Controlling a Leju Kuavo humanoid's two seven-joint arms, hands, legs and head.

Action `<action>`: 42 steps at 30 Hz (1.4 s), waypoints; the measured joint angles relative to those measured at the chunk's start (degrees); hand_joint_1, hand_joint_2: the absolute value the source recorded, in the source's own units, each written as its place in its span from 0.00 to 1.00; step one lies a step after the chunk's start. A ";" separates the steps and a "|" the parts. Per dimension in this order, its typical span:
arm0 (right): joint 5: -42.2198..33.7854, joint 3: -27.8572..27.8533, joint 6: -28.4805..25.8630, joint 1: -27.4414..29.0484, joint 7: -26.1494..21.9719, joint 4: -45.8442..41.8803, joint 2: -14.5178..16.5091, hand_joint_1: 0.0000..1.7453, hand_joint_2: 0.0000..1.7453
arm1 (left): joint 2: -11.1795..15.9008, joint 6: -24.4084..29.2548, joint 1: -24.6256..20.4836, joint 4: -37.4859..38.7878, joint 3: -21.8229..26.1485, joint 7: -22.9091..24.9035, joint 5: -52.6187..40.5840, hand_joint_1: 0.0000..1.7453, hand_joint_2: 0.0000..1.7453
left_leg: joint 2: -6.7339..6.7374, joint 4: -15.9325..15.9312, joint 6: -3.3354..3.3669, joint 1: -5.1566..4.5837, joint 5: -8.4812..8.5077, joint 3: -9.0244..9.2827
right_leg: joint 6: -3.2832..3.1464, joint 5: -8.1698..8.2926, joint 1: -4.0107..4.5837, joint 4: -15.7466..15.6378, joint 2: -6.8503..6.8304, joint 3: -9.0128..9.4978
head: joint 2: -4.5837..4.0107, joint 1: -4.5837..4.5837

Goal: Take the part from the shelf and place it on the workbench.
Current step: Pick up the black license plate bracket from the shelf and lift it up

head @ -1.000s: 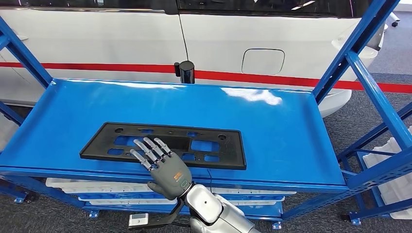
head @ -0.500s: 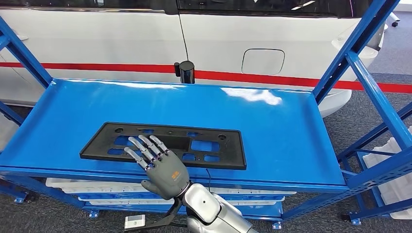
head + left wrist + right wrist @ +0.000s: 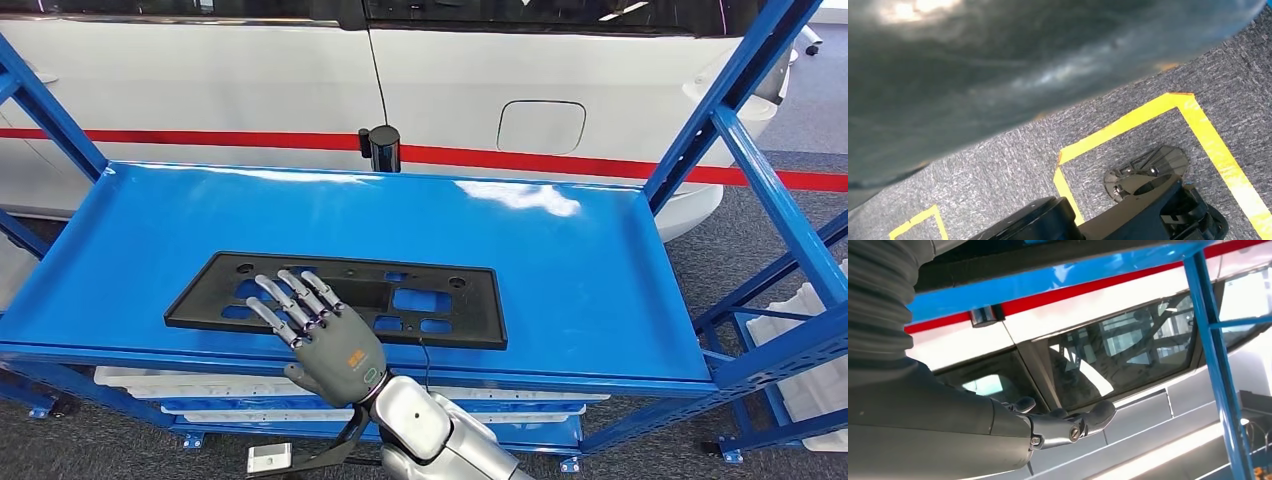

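The part (image 3: 480,315) is a flat black rectangular plate with several cut-outs, lying near the front edge of the blue shelf top (image 3: 570,250). My right hand (image 3: 325,340) comes up from below the front edge, open with its fingers spread over the plate's front left portion; whether they touch it I cannot tell. The right wrist view sees that hand (image 3: 1063,425) from behind, with nothing in it. My left arm hangs down: its wrist view has a blurred grey mass (image 3: 998,65) close to the lens, and the fingers cannot be made out.
Blue uprights (image 3: 725,100) frame the shelf at both ends. A white car with a red stripe (image 3: 250,90) stands just behind, and a black post (image 3: 383,148) rises at the shelf's back edge. White trays (image 3: 200,383) sit on the lower level. Yellow tape (image 3: 1128,130) marks the grey carpet.
My right hand has drifted a little to the left over the plate, fingers still spread. The plate has not moved.
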 joint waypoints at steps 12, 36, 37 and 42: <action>5.58 0.66 -0.16 -1.57 4.03 4.78 0.85 0.00 1.00 | -0.03 0.09 -0.08 0.00 0.04 -0.02 0.00 0.00 0.00 | 0.00 0.00 0.00 0.00 0.00 -0.01 | 0.00 0.00 0.00 0.01 0.00 0.00 | 0.00 0.00; 15.88 0.21 1.34 -5.34 13.54 12.36 3.45 0.00 1.00 | -0.13 -0.25 -0.19 0.00 0.03 0.19 -0.34 0.00 0.00 | 0.00 0.00 0.01 0.00 0.02 -0.01 | 0.00 0.00 0.00 0.01 0.00 0.00 | 0.00 0.00; 16.01 0.40 1.90 -5.96 14.97 13.13 3.55 0.00 1.00 | -0.13 -0.16 -0.20 0.00 0.03 0.19 -0.34 0.00 0.00 | 0.00 0.00 0.01 0.00 0.02 -0.01 | 0.00 0.01 0.00 0.01 0.00 0.00 | 0.00 0.00; 16.10 3.52 5.52 -9.89 22.12 17.37 3.89 0.00 1.00 | -0.13 0.31 -0.32 0.00 0.04 0.17 -0.37 0.00 0.00 | 0.01 0.00 0.02 0.00 0.03 0.01 | 0.00 0.02 0.00 0.01 0.00 0.00 | 0.00 0.01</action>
